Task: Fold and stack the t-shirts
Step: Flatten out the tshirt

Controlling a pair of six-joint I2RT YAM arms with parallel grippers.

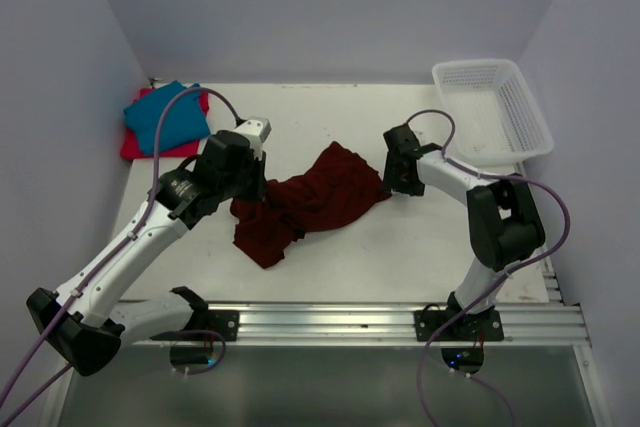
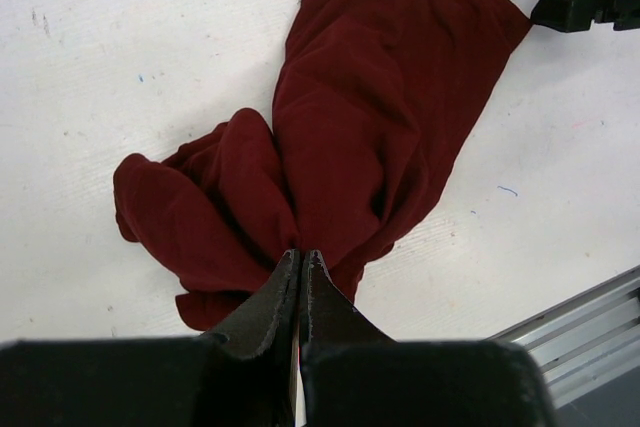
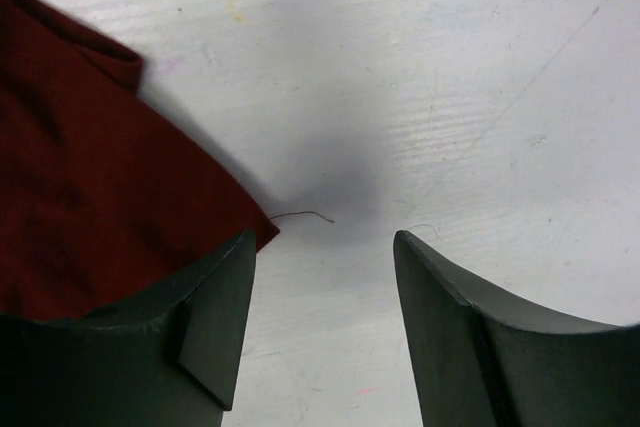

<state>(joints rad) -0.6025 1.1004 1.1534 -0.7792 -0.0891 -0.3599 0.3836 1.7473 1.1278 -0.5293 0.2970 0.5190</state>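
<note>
White plastic mesh basket (image 1: pixel 520 97) sitting at the far right corner of the white table (image 1: pixel 330 117), only its own mesh showing inside. Folded teal blue t-shirt (image 1: pixel 170 117) lying on the bright red-pink t-shirt (image 1: pixel 135 145) at the far left corner, well apart from the basket. Dark maroon t-shirt (image 1: pixel 310 202) lying crumpled mid-table, stretching diagonally between both arms. Left gripper (image 2: pixel 302 257) hovering high above its near-left end, fingers pressing together on nothing. Right gripper (image 3: pixel 325 242) hovering low at the shirt's far-right edge, jaws standing apart, one finger overlapping the hem, the other over bare table, gripping nothing.
</note>
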